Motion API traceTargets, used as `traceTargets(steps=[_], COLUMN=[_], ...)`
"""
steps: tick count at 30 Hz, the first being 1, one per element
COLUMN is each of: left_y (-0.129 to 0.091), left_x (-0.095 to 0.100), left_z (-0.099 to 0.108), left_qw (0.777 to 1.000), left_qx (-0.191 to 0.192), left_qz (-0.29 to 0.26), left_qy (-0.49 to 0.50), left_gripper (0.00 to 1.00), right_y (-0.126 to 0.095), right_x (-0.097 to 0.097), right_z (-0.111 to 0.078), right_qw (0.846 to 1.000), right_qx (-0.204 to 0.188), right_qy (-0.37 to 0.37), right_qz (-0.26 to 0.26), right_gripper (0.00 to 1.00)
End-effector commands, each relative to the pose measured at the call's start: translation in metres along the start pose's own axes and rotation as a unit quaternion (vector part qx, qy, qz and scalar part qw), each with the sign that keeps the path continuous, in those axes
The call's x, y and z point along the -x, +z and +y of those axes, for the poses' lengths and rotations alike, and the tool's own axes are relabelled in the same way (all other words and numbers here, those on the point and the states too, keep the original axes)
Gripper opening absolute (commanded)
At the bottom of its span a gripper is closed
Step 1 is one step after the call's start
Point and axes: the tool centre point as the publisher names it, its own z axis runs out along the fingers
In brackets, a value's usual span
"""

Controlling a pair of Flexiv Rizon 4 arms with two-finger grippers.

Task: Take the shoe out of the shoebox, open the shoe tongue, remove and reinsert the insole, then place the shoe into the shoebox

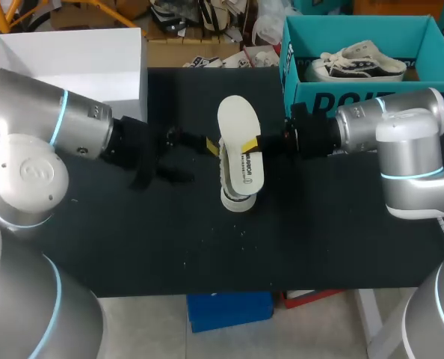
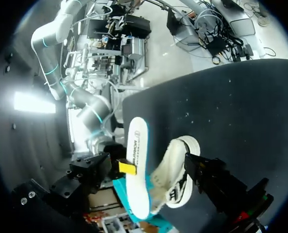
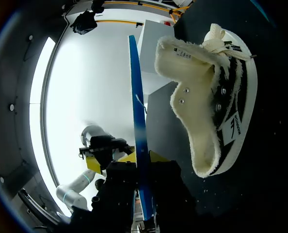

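Right wrist, claw: right claw (image 3: 145, 158) is pinched narrow on the insole (image 3: 136, 97), which runs edge-on between its yellow tips.
Right wrist, shoe: the shoe (image 3: 216, 92) lies between the insole and the worktop (image 3: 275, 170), apart from the insole, its fleecy mouth open toward it.
Left wrist, claw: left claw (image 2: 209, 177) shows one dark finger against the shoe's collar. The claw is wide open, not gripping.
Left wrist, insole: fully out of the shoe, with a yellow tip of the right claw on its face.
Head, layout: both claws meet mid-worktop, the insole over the shoe. The teal shoebox (image 1: 356, 93) stands at the far right with a second shoe (image 1: 360, 63) inside.
Risk, buckle: the insole looks thin and is held at one spot. Pushed in off-line, it probably folds at the collar.
Risk, shift: if the left claw is not bracing the shoe, the push likely slides or tips it.
Risk, slip: a snag could drag the insole out of the pinch.
Risk, clash: the claws work close together, so a small overshoot may knock them.
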Motion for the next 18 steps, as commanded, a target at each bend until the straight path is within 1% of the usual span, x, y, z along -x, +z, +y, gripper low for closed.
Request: traceTargets(steps=[1,5,7,12,15,18], left_y=[0.003,0.006,0.008,0.016,0.022,0.031], left_x=[-0.009,-0.01,-0.011,-0.012,-0.01,-0.005], left_z=[0.002,0.01,0.014,0.029,0.038,0.049], left_qw=[0.974,0.962,0.958,0.948,0.948,0.949], left_qx=[0.019,0.025,0.025,0.047,0.057,0.058], left_qz=[-0.221,-0.264,-0.275,-0.302,-0.303,-0.302], left_qy=[-0.044,-0.062,-0.072,-0.087,-0.082,-0.073], left_gripper=[1.0,1.0,1.0,1.0,1.0,1.0], right_y=[0.001,0.001,0.001,0.001,0.001,0.001], right_x=[0.0,0.0,0.0,0.0,0.0,0.0], right_z=[0.001,0.001,0.001,0.001,0.001,0.001], right_qw=[1.0,1.0,1.0,1.0,1.0,1.0], right_qx=[0.0,0.0,0.0,0.0,0.0,0.0], right_qy=[0.001,0.001,0.001,0.001,0.001,0.001], right_qz=[-0.001,-0.001,-0.001,-0.001,-0.001,-0.001], right_gripper=[0.0,0.0,0.0,0.0,0.0,0.0])
